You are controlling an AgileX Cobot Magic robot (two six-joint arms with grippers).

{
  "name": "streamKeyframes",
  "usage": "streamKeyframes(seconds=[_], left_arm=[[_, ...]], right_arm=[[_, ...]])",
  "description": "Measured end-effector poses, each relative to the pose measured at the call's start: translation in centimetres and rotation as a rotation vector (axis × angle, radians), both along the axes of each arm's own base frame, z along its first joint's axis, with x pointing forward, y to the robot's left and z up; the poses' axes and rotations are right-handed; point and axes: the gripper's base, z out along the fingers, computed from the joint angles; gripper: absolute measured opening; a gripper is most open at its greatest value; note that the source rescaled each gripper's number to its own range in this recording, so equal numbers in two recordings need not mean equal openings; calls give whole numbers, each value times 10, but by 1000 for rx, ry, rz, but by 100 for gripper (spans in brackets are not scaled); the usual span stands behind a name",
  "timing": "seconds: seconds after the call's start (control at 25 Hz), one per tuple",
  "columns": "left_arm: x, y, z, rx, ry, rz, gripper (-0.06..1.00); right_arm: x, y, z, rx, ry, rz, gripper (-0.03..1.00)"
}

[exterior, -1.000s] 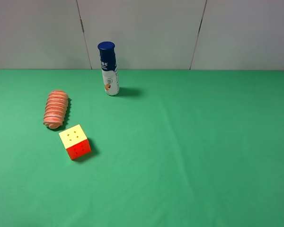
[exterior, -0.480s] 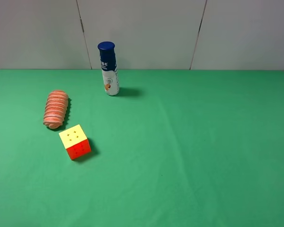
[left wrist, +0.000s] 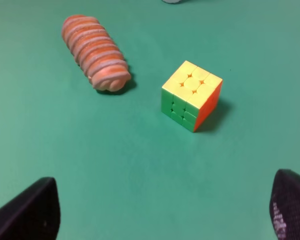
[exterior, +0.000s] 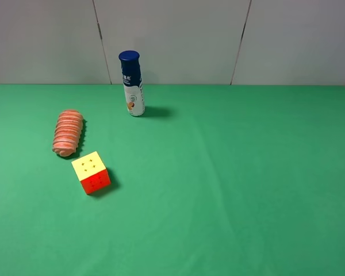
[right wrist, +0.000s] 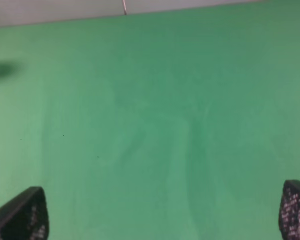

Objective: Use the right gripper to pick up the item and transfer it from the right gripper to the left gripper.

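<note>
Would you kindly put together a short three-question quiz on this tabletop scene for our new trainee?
1. True or false: the item touches the puzzle cube.
2. Which thing stands upright? A) the item B) the bottle C) the puzzle cube
3. Fill in: seen in its wrist view, the left gripper has its fingers spread wide and holds ____.

Key: 1 false, a gap of green cloth separates them; 2 B; 3 nothing.

Green table cloth (exterior: 230, 172) carries three objects at left. Ribbed orange-pink roll (exterior: 68, 133) lies flat. Yellow-red puzzle cube (exterior: 91, 172) sits just beside its near end. Blue-capped white bottle (exterior: 132, 83) stands upright, well apart.
</note>
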Motion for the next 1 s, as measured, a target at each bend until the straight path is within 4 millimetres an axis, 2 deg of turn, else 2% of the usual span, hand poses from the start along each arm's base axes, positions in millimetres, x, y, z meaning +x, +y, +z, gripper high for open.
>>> streamKeyframes(seconds=[0.4,0.72,1.0], left_arm=[[0,0,0,5,-3,12,99],[0,0,0,6,-2,188,99],[0,-1,0,6,-2,230,99]], right_arm=[[0,0,0,-1,-5,-1,100],[0,0,0,-1,-4,-1,100],[0,0,0,-1,-4,-1,100]])
